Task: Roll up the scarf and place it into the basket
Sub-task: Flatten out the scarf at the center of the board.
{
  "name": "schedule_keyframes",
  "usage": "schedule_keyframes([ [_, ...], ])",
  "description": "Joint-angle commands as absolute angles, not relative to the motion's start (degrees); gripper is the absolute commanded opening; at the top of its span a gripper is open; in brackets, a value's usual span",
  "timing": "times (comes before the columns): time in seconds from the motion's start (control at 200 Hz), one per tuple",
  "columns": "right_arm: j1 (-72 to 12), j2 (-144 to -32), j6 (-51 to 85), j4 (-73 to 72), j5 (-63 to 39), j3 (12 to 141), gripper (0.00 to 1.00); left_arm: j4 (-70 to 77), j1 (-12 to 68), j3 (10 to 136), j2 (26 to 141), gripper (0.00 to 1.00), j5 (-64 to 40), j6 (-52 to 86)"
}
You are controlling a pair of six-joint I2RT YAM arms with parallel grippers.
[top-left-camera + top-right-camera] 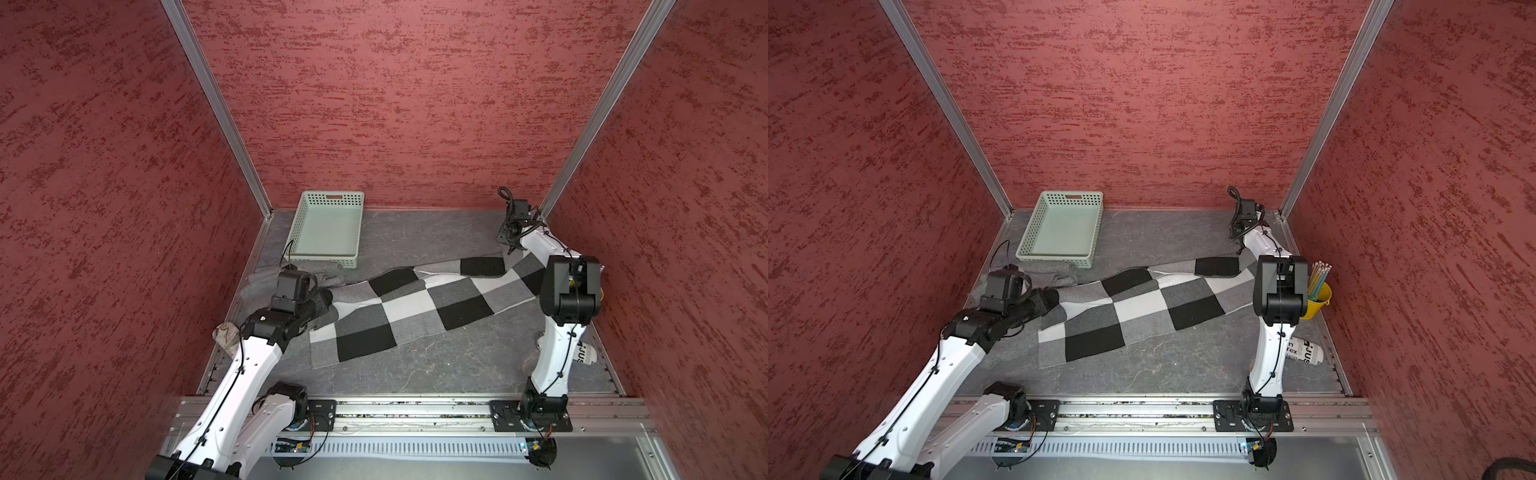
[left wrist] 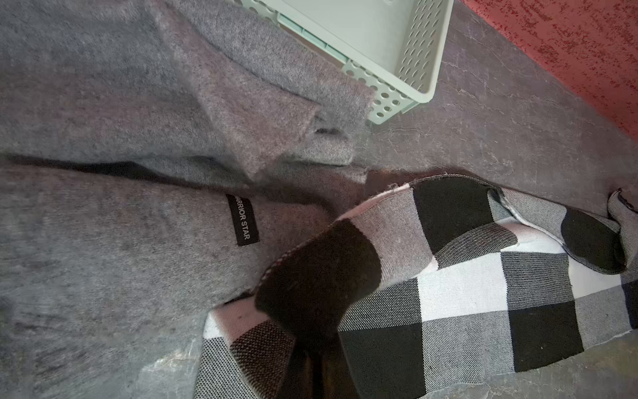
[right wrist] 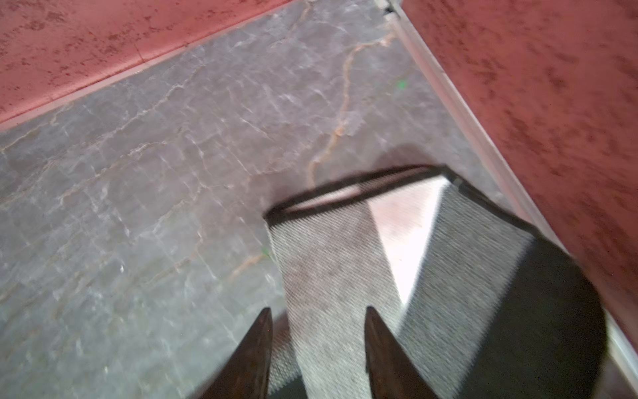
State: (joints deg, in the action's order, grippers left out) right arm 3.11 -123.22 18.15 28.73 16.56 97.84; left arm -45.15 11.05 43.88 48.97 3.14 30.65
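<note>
Both top views: checked scarf [image 1: 415,307] is seen laid unrolled across the surface [image 1: 415,374], near the basket [image 1: 332,195], outside it.
Left wrist: left end effector [image 2: 307,373] is clamped on a bunched scarf fold.
Right wrist: right end effector [image 3: 317,309] is held narrowly parted over the scarf's end.

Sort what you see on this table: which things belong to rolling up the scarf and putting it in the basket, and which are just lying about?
For the job:
- checked scarf
- basket

Lying about:
- grey cloth
- pencil bucket
- lettered white item
- beige cloth
</note>
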Motion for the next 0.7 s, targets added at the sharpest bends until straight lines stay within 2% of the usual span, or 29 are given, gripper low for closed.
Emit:
schedule_keyframes([
  [0.0, 3.02, -127.35, 17.83, 32.88, 15.03, 103.4, 0.45, -45.07, 11.27, 44.45, 49.07, 0.0, 4.31, 31.69],
  [0.441, 3.41, -137.51, 17.67, 38.25, 16.56, 114.32, 0.45, -45.42, 11.27, 44.43, 48.86, 0.0, 4.53, 31.6],
  [0.691, 4.38, -140.73, 17.52, 38.97, 15.86, 116.51, 0.38, -45.19, 11.31, 44.49, 49.21, 0.0, 4.66, 31.4],
])
